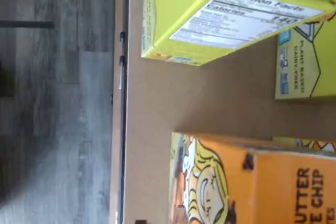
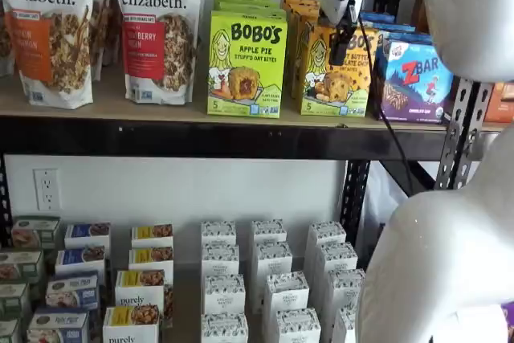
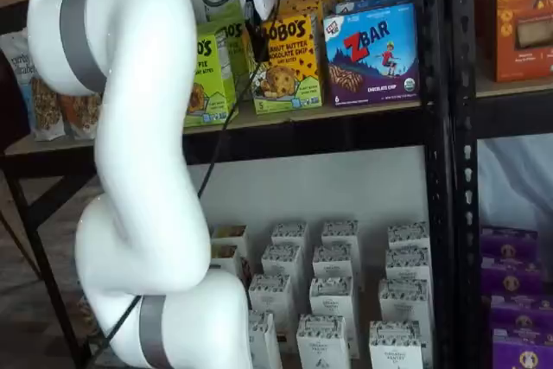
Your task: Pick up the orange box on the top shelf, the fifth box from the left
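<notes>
The orange box (image 2: 325, 78) stands upright on the top shelf (image 2: 161, 110), between a lime-green Bobo's box (image 2: 246, 62) and a blue ZBar box (image 2: 414, 78). It shows in both shelf views (image 3: 294, 71). The gripper (image 2: 340, 44) hangs in front of the orange box's upper front, its white body above and its black fingers seen as one dark bar with no gap. In a shelf view the gripper (image 3: 257, 42) is at the box's upper left corner. The wrist view shows the orange box (image 1: 283, 187) close up on the tan shelf board (image 1: 173, 98).
Granola bags (image 2: 157, 30) stand further left on the top shelf. More boxes sit behind the front row. Small white boxes (image 2: 269, 279) fill the lower level. The black upright (image 3: 436, 127) is right of the ZBar box (image 3: 371, 54). The arm (image 3: 138, 153) stands before the shelves.
</notes>
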Robot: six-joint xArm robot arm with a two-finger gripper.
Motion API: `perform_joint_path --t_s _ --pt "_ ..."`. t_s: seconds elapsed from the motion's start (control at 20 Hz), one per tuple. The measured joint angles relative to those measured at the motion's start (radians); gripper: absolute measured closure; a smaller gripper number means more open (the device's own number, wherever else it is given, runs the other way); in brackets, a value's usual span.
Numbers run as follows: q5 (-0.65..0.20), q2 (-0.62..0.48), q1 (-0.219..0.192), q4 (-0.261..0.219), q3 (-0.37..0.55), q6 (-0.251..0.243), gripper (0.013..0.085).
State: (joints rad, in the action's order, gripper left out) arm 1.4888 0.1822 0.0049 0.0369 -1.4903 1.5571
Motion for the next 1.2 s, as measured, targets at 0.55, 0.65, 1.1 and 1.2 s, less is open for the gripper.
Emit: perform_joint_path --t_s 0.55,0.65,1.1,1.2 --pt "0.041 -0.021 0.000 0.002 -0.034 0.000 0.0250" --pt "0.037 -0.019 0.000 0.003 -0.031 -0.001 0.0290" --pt "0.029 -0.013 0.001 0.011 -0.023 -0.002 0.0410" --pt "0.029 -0.013 0.001 0.010 -0.023 -0.002 0.0410"
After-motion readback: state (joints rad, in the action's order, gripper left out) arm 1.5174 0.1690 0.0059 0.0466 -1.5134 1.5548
